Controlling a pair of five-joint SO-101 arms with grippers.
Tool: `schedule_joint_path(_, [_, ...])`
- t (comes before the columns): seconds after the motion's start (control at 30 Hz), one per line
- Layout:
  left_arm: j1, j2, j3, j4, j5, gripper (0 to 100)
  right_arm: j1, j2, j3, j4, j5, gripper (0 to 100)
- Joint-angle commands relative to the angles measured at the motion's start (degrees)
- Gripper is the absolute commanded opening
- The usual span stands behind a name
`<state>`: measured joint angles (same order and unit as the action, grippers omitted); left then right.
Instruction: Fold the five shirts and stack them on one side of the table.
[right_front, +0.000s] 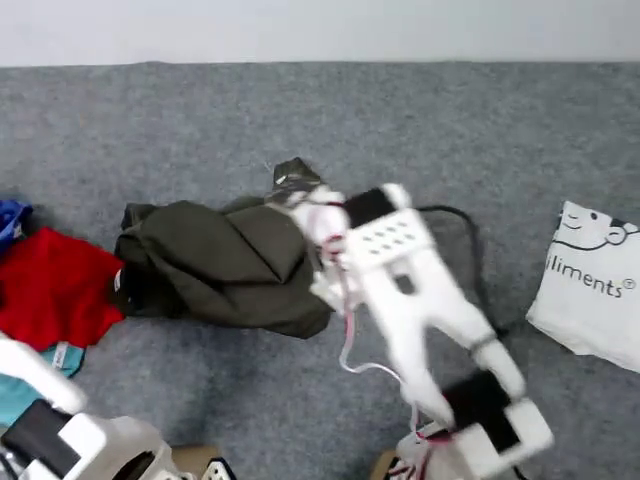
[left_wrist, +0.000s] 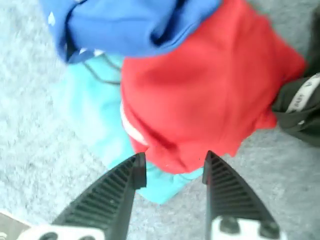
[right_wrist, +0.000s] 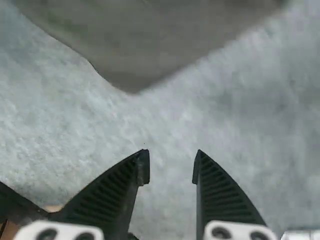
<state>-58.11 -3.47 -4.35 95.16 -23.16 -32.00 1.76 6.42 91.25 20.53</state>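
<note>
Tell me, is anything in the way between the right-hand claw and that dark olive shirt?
Nothing visible. The right gripper is open and empty over the grey table cover, and the dark olive shirt lies ahead of its fingertips, with only that cover between.

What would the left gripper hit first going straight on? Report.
Probably the red shirt, at its edge over the teal shirt; the left gripper points there, open, though depth is unclear.

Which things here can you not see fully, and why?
High view: white shirt cut off by the right edge; blue shirt by the left edge.
High view: turquoise shirt mostly under the red shirt.
Right wrist view: dark olive shirt blurred, cut off by the edge.
</note>
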Motion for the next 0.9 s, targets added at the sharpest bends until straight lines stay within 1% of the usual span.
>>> schedule_joint_path(0.0, [-2.46, -0.62, -0.13, -0.88, -0.70, 19, -5.67, 6.99, -10.81, -0.04, -0.44, 15.7])
schedule_joint_path(0.27, [-5.89, -0.62, -0.13, -0.88, -0.70, 19, -16.92, 19.82, -23.03, 3.21, -0.53, 15.7])
schedule_joint_path(0.37, [-6.68, -0.62, -0.13, -0.88, -0.70, 19, -19.74, 22.11, -25.32, 4.00, -0.35, 15.8])
schedule_joint_path(0.47, [-6.77, -0.62, 0.13, -0.79, -0.53, 19, -21.05, 24.66, -25.32, 3.30, -0.26, 15.8])
schedule_joint_path(0.57, [-6.33, -0.62, 1.80, -0.88, -0.44, 19, -20.53, 29.32, -25.32, 1.36, -0.18, 15.5])
schedule_joint_path(0.73, [-6.68, -0.79, 4.53, -1.05, -0.44, 19, -14.73, 34.24, -26.37, 1.27, -0.18, 14.1])
schedule_joint_path(0.83, [-6.68, -1.05, 5.49, -1.05, -0.44, 19, -11.65, 33.89, -29.63, 4.35, -0.18, 2.4])
schedule_joint_path(0.87, [-6.59, -1.05, 5.58, -0.97, -0.44, 19, -10.86, 33.63, -31.47, 6.02, -0.18, 0.1])
